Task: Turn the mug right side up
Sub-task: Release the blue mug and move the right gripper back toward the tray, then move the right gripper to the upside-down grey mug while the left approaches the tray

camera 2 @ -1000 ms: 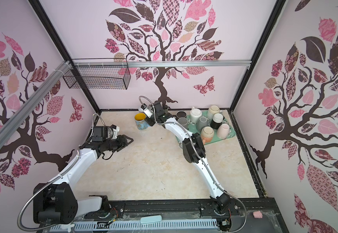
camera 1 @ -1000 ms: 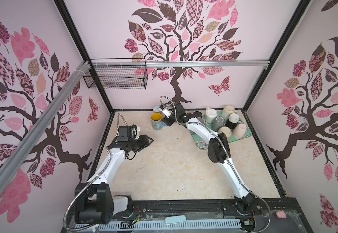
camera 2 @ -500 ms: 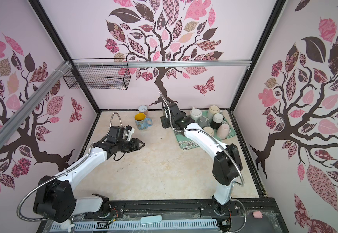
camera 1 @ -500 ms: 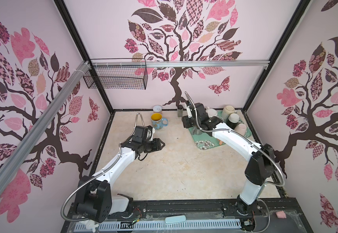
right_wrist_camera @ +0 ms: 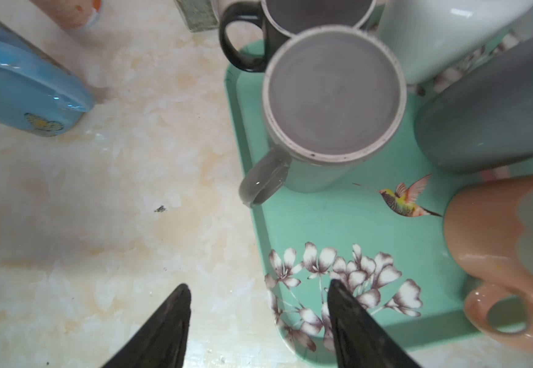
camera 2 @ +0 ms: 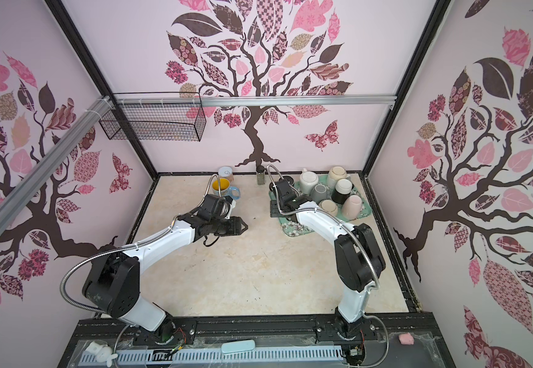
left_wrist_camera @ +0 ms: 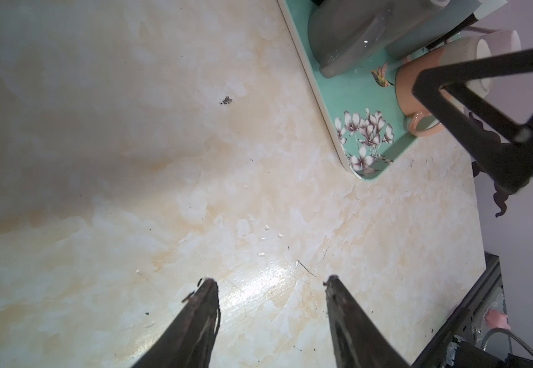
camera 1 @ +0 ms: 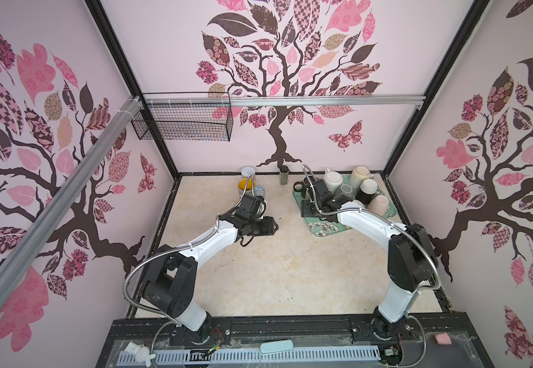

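Several mugs stand upside down on the green flowered tray (camera 1: 322, 228) (right_wrist_camera: 338, 220). In the right wrist view the closest one is a grey-green mug (right_wrist_camera: 332, 95), base up, its handle (right_wrist_camera: 265, 180) over the tray's rim. My right gripper (right_wrist_camera: 258, 284) (camera 1: 308, 208) (camera 2: 276, 210) hangs open and empty above the tray's left edge, just short of that mug. My left gripper (left_wrist_camera: 270, 280) (camera 1: 274, 227) (camera 2: 244, 227) is open and empty over the bare table, left of the tray. In both top views the right wrist hides most of the grey-green mug.
A blue mug with a yellow inside (camera 1: 247, 188) stands upright at the back left, another mug (camera 1: 247, 172) behind it. A spice jar (camera 1: 284, 175) stands by the back wall. On the tray are a black mug (right_wrist_camera: 258, 35), a dark grey mug (right_wrist_camera: 488, 121) and a peach mug (right_wrist_camera: 497, 255).
My right arm swung from the blue mug at the back left over to the tray, and its jaws widened. My left arm moved right, toward the middle of the table.
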Controlling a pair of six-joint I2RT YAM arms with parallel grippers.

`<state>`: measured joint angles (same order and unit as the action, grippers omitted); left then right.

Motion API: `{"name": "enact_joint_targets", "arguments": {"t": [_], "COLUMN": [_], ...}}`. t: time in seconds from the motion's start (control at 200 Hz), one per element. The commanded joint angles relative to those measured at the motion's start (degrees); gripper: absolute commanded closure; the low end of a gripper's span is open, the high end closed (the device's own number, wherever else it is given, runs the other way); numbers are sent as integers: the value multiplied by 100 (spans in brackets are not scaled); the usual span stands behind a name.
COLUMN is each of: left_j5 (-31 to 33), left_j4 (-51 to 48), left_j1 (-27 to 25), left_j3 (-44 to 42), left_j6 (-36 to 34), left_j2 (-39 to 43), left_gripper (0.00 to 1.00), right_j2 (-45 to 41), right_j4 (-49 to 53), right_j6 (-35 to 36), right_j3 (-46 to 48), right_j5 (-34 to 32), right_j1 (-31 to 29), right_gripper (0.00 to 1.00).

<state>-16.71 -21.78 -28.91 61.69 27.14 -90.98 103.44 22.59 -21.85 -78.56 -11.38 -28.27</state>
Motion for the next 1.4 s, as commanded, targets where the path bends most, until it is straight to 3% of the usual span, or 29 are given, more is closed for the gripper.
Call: {"name": "enact_joint_targets", "arguments": {"t": [0.0, 0.165, 0.515, 0.655, 0.835, 1.0, 1.165, 1.395], "left_j5": [80, 89, 149, 211, 229, 669, 546, 231], "left_j4": [75, 220, 97, 75, 31, -33, -239, -132], "left_j1": [-112, -136, -146, -143, -147, -139, 192, 484], "left_j3": [100, -308, -482, -632, -723, -617, 184, 1935], "left_j6": [-27, 41, -55, -86, -180, -394, -697, -879], "left_j2": [15, 183, 434, 547, 603, 797, 599, -339], "left_gripper": [43, 43, 43, 42, 42, 42, 42, 45], "right_j2": [437, 768, 1777, 1837, 1371, 637, -105, -724], "right_j4": [-281, -424, 128, 207, -107, -444, -565, -624], "right_j6": [-240, -374, -187, 13, 277, 427, 501, 420], "right_j3": [-132, -339, -1760, -1753, -1110, -210, 388, 683], "right_j5": [206, 242, -287, -589, -851, -835, -724, -416], "right_j1": [173, 174, 186, 200, 315, 543, 856, 867], "right_gripper": [29, 27, 23, 31, 55, 61, 60, 50]}}
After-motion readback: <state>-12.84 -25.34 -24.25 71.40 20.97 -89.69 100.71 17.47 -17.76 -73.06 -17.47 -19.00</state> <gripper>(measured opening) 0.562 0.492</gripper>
